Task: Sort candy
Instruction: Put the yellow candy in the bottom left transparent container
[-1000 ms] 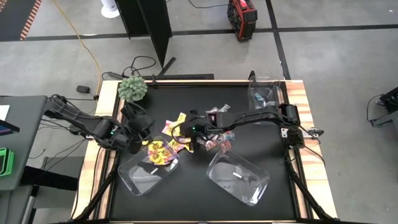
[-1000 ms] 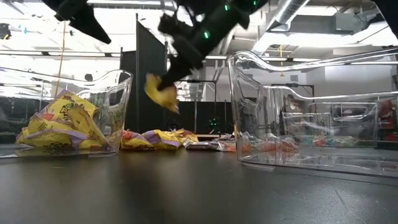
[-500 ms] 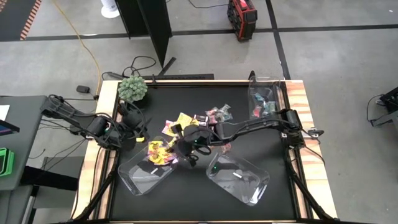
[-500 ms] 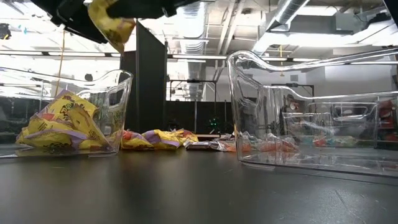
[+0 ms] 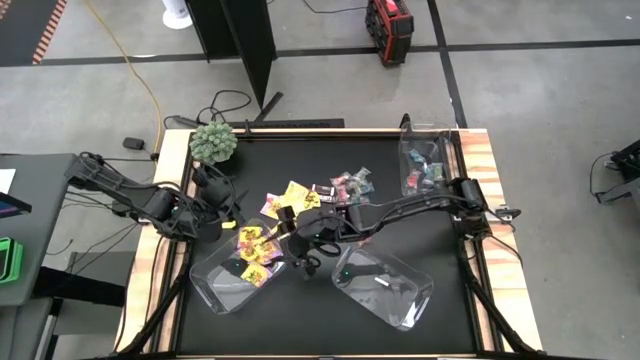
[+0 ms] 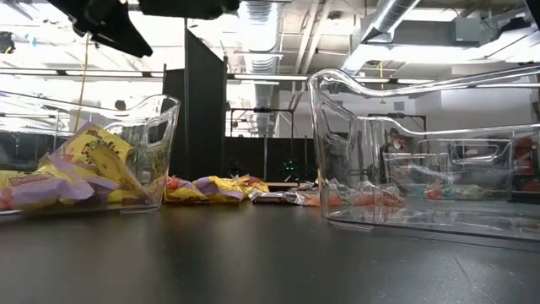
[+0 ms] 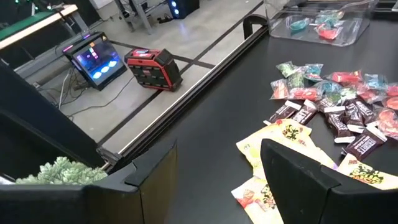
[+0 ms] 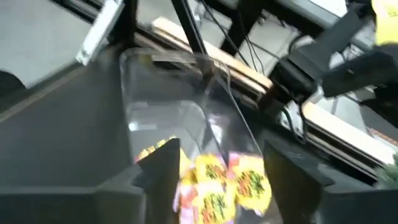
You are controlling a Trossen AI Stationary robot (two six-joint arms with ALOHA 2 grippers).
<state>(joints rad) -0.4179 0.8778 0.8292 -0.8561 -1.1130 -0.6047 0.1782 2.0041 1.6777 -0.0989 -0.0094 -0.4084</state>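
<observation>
Yellow candy packets [image 5: 255, 248] lie in the near left clear bin [image 5: 222, 288]. They also show in the right wrist view [image 8: 217, 186] and the low view [image 6: 89, 165]. My right gripper [image 8: 221, 155] hangs open above that bin's right end [image 5: 295, 248], with nothing between its fingers. More candy lies loose on the black table: yellow packets [image 5: 290, 195], dark bars [image 7: 348, 121], and teal and pink wrappers [image 5: 352, 183]. My left gripper [image 7: 214, 152] waits open near the table's left edge [image 5: 215, 208].
A second clear bin [image 5: 385, 285] stands at the near right, almost bare. A third bin [image 5: 425, 162] at the far right holds teal sweets. A fuzzy green ball plant [image 5: 213, 142] sits at the far left corner. Wooden rails edge the table.
My right gripper has carried a yellow packet from the loose pile up and toward the near left bin, then opened. The packet has dropped into the bin among the other yellow packets.
</observation>
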